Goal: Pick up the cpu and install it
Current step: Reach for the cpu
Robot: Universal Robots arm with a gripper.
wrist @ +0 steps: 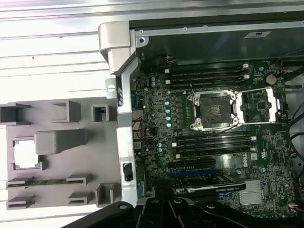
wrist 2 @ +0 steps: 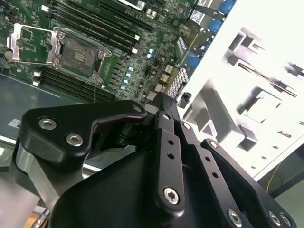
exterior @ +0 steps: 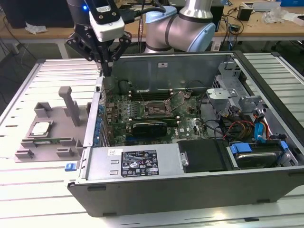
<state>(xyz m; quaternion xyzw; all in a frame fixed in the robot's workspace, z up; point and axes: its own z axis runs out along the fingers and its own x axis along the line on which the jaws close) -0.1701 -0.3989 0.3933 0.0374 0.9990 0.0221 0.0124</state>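
cpu (exterior: 42, 128) well apart from jaws

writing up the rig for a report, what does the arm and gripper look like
The arm is silver-grey round tubing with pale blue joint caps, and a black cable runs along it. A white boxy housing sits at the wrist beside a small blue light. The gripper is matt black, built of angular linkage bars fastened with silver screws.

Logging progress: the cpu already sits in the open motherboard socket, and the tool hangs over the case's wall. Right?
Not quite. The socket is empty; the cpu lies in the grey fixture outside the case, as the exterior view shows. The tool does hang over the case's wall.
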